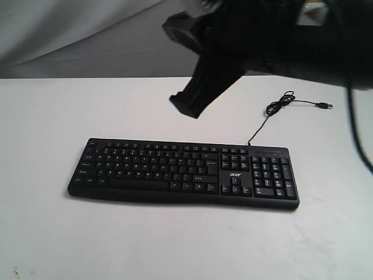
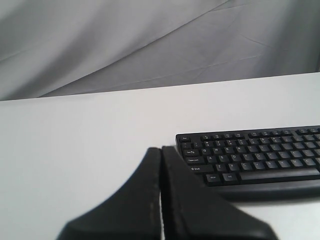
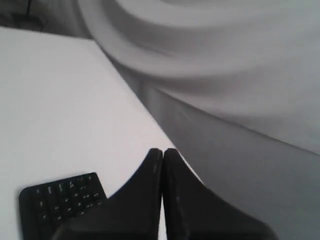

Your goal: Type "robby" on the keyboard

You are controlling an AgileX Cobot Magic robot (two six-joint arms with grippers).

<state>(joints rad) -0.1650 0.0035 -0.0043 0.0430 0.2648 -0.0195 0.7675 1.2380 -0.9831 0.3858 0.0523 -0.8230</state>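
Lying flat: wide black plastic keyboard [image 1: 183, 172]

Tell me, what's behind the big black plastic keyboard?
Behind the keyboard, its thin black cable loops across the white table to a loose plug. The shut black right gripper hangs above. Its arm hides part of the grey cloth.

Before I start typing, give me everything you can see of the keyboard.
The keyboard is a wide, black, plastic-looking full-size board with a number pad at its right end, small white legends and a white acer logo. It lies flat on the white table, long side facing the exterior camera. Its thin black cable loops behind it, USB plug lying free. Nothing presses any key.
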